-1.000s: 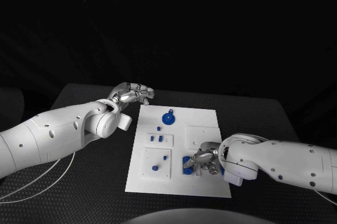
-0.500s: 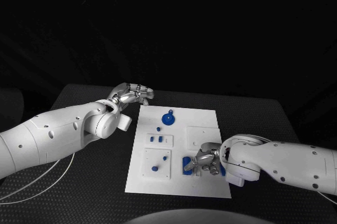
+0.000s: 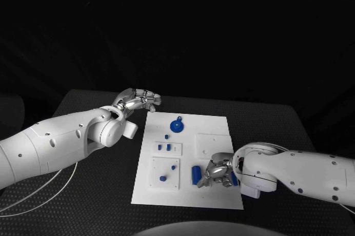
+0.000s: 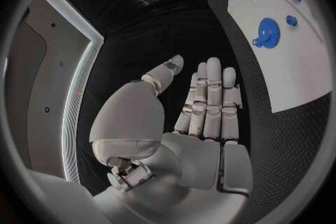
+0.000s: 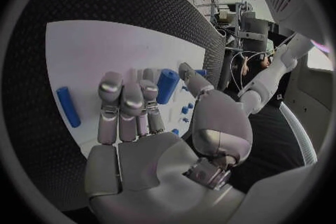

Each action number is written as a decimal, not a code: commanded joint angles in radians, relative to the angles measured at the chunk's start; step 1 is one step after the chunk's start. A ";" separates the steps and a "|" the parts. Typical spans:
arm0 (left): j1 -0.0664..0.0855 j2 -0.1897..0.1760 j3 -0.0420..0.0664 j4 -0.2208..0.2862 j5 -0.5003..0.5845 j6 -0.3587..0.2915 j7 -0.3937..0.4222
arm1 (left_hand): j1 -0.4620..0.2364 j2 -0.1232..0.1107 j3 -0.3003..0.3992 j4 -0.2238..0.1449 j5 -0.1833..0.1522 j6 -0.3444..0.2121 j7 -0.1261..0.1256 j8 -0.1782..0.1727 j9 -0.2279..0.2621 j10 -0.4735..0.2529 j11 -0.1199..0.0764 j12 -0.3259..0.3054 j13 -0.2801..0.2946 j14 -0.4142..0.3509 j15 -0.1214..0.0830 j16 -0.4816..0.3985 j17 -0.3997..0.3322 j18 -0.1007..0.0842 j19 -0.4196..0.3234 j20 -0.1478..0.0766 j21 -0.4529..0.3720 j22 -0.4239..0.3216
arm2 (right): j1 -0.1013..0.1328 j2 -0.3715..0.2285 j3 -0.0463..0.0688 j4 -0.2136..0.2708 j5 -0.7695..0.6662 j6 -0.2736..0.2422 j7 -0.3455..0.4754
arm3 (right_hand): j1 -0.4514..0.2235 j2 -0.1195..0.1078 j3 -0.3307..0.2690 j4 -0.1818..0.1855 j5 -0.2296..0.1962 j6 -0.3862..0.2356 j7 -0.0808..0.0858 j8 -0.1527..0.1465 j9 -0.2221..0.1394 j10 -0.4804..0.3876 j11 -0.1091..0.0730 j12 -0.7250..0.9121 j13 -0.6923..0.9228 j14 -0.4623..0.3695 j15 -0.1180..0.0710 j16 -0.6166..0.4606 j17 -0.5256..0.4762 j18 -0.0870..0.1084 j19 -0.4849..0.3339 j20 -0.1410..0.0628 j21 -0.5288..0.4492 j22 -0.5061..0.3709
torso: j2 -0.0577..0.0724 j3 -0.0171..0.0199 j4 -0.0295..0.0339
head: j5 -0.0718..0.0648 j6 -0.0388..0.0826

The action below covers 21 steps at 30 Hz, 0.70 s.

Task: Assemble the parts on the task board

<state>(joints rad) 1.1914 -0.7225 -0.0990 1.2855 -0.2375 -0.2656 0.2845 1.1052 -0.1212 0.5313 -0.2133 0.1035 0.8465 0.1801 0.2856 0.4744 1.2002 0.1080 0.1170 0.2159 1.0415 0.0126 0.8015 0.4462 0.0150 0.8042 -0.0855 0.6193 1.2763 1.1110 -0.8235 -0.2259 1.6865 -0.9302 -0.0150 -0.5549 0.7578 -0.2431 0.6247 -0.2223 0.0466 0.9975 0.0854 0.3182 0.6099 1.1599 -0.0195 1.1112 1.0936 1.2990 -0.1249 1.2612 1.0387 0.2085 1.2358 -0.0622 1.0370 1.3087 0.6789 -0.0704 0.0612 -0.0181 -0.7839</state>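
Right hand (image 3: 215, 172) hovers well above the near right part of the task board (image 3: 211, 124), its fingers spread and slightly bent with nothing between them. The right wrist view shows the same hand (image 5: 136, 117) above the white plate, fingers extended over it and holding no part. Just left of this hand a blue cylindrical part (image 3: 196, 175) lies flat on the board; from the wrist camera a short blue cylinder (image 5: 167, 85) lies just past the fingertips, and a slimmer blue bar (image 5: 68, 106) lies apart from it on the board's white surface.

Left hand (image 3: 138, 99) is raised off the far left corner of the board, over the black desk (image 3: 89, 100), well away from the parts. In the left wrist view its fingers (image 4: 210, 101) are straight and side by side, the thumb held away from them, and it holds nothing.

On the far part of the board lies a round blue gear-like part (image 3: 177, 125), also seen from the left wrist (image 4: 266, 30). Nearer, on the left side of the board, two small blue pieces (image 3: 168, 146) stand in a raised white block, and two more small blue pieces (image 3: 163, 178) sit on a larger white block at the near left.
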 commanded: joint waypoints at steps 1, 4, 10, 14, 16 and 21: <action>0.000 0.002 0.001 0.003 0.004 0.013 0.005 | -0.007 0.000 0.001 0.007 0.004 -0.009 0.000 -0.003 -0.001 0.002 0.000 -0.004 -0.001 0.006 0.000 -0.007 0.002 0.015 0.005 -0.001 -0.004 0.002 | -0.001 0.003 0.000 -0.001 -0.029 0.010 0.003 | 0.002 0.020 -0.012 -0.004 0.002 0.008 0.003 -0.004 0.002 -0.001 -0.004 -0.005 0.001 0.003 -0.003 -0.004 0.002 0.053 -0.009 0.002 -0.002 0.002 | 0.000 -0.0004 0.0011 | 0.000 0.000; 0.000 0.002 0.000 0.002 0.004 0.013 0.005 | -0.007 0.000 0.001 0.008 0.004 -0.009 0.000 -0.003 -0.001 0.002 0.000 -0.004 -0.001 0.006 0.000 -0.007 0.002 0.015 0.005 -0.001 -0.004 0.002 | -0.001 0.004 0.000 -0.004 -0.039 -0.003 -0.002 | -0.005 0.044 -0.023 -0.002 0.002 0.011 0.002 -0.005 0.003 0.000 -0.004 -0.006 0.001 0.004 -0.004 -0.004 0.003 0.053 -0.008 0.003 -0.002 0.002 | 0.000 -0.0008 0.0011 | 0.000 0.000; 0.000 0.001 0.000 0.003 0.004 0.013 0.005 | -0.007 0.000 0.001 0.008 0.003 -0.009 0.000 -0.003 -0.001 0.002 0.000 -0.003 -0.002 0.006 0.000 -0.007 0.002 0.015 0.005 -0.001 -0.004 0.002 | -0.001 0.010 0.000 -0.006 -0.085 -0.035 -0.010 | -0.030 0.103 -0.037 0.009 0.002 0.019 0.000 -0.006 0.004 0.004 -0.007 -0.007 0.002 0.005 -0.006 -0.004 0.006 0.053 -0.008 0.004 -0.002 0.001 | 0.000 -0.0013 0.0011 | 0.000 0.000; 0.000 0.001 0.000 0.002 0.004 0.012 0.005 | -0.007 0.000 0.002 0.008 0.003 -0.009 0.000 -0.003 -0.001 0.002 0.000 -0.003 -0.002 0.006 0.000 -0.008 0.002 0.015 0.005 -0.001 -0.005 0.002 | -0.001 0.012 0.000 -0.009 -0.110 -0.038 -0.014 | -0.022 0.140 -0.026 0.004 0.002 0.028 -0.004 -0.005 0.004 0.010 -0.010 -0.005 0.003 0.008 -0.008 0.000 0.009 0.053 -0.006 0.002 0.001 0.002 | 0.000 -0.0015 0.0014 | 0.000 -0.001; 0.000 0.001 0.000 0.002 0.004 0.013 0.004 | -0.007 0.000 0.002 0.009 0.003 -0.009 0.000 -0.003 -0.001 0.002 0.000 -0.003 -0.002 0.006 0.000 -0.008 0.003 0.015 0.005 -0.001 -0.005 0.002 | -0.001 0.015 0.000 -0.009 -0.109 -0.031 -0.016 | -0.023 0.151 -0.019 0.006 0.002 0.031 -0.004 -0.005 0.004 0.013 -0.011 -0.005 0.003 0.009 -0.008 0.002 0.011 0.053 -0.004 0.002 0.002 0.003 | 0.000 -0.0017 0.0008 | 0.002 -0.001; 0.000 0.002 0.000 0.002 0.004 0.014 0.005 | -0.008 0.001 0.002 0.010 0.003 -0.009 0.000 -0.002 -0.001 0.002 -0.001 -0.003 -0.002 0.006 0.000 -0.008 0.003 0.015 0.005 -0.001 -0.005 0.003 | -0.001 0.020 0.000 -0.010 -0.110 -0.018 -0.017 | -0.024 0.161 -0.012 0.007 0.002 0.033 -0.005 -0.007 0.004 0.015 -0.011 -0.005 0.003 0.009 -0.009 0.003 0.013 0.053 -0.003 0.002 0.004 0.004 | 0.000 -0.0016 0.0005 | 0.002 -0.001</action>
<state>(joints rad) 1.1914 -0.7224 -0.0991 1.2856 -0.2375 -0.2649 0.2833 1.1053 -0.1212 0.5340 -0.2106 0.1035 0.8465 0.1801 0.2856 0.4746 1.2002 0.1080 0.1170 0.2151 1.0415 0.0126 0.7976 0.4480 0.0150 0.8042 -0.0855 0.6193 1.2780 1.1104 -0.8040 -0.2263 1.6805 -1.0095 -0.0356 -0.5632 0.7344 -0.0887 0.6068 -0.2148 0.0465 1.0256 0.0810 0.3130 0.6142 1.1710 -0.0300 1.1112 1.0960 1.3048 -0.1264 1.2605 1.0500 0.2085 1.2327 -0.0586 1.0371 1.3087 0.6789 -0.0719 0.0622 -0.0163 -0.7846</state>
